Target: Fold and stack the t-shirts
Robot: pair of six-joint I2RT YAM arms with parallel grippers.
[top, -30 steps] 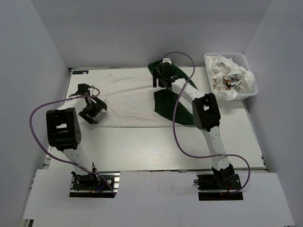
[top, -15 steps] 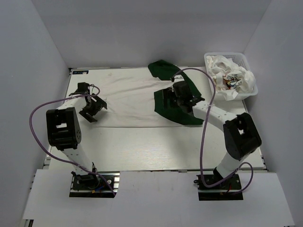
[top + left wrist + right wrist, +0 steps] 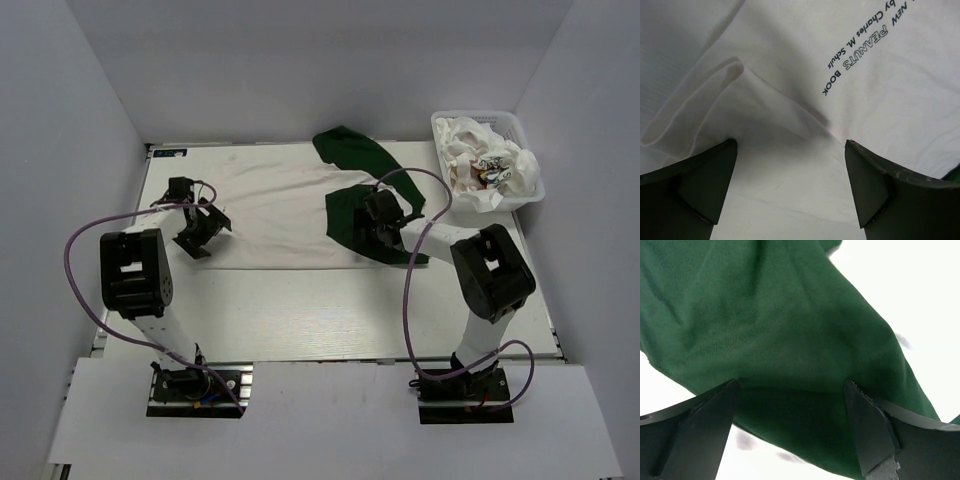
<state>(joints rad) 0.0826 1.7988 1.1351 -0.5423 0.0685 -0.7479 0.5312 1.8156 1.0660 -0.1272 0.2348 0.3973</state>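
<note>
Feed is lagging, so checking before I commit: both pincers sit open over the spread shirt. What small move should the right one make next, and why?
Probably lower the right pincer slightly and close on the near green sleeve. Its jaws stand open right above that sleeve's edge, gripping nothing, and the sleeve lies spread out beside the white body, not yet folded in.

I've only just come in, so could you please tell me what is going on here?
Two robot arms are working on a white t-shirt with green sleeves, spread on the table. The left end effector hangs open over a fold at its white edge; the right end effector hangs open over the near green sleeve. Crumpled shirts wait in the basket.
</note>
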